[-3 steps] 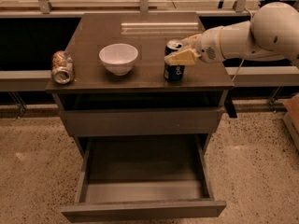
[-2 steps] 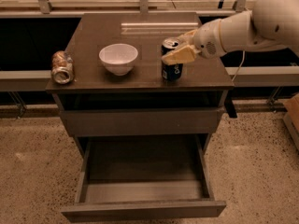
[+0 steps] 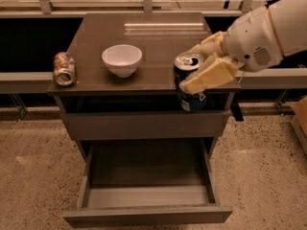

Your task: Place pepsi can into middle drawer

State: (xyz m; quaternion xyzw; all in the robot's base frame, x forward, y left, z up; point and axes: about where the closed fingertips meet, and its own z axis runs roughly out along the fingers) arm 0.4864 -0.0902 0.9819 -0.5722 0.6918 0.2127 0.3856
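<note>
Pepsi can (image 3: 188, 83), slim cylinder, clamped in gripper (image 3: 197, 68) above cabinet front.

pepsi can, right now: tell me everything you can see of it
The pepsi can is slim, dark blue metal with a silver lid facing up. It hangs about upright just off the cabinet top's front edge, above the open middle drawer. The gripper, reaching in from the picture's right, is shut on its upper half; nothing else touches it.
</note>
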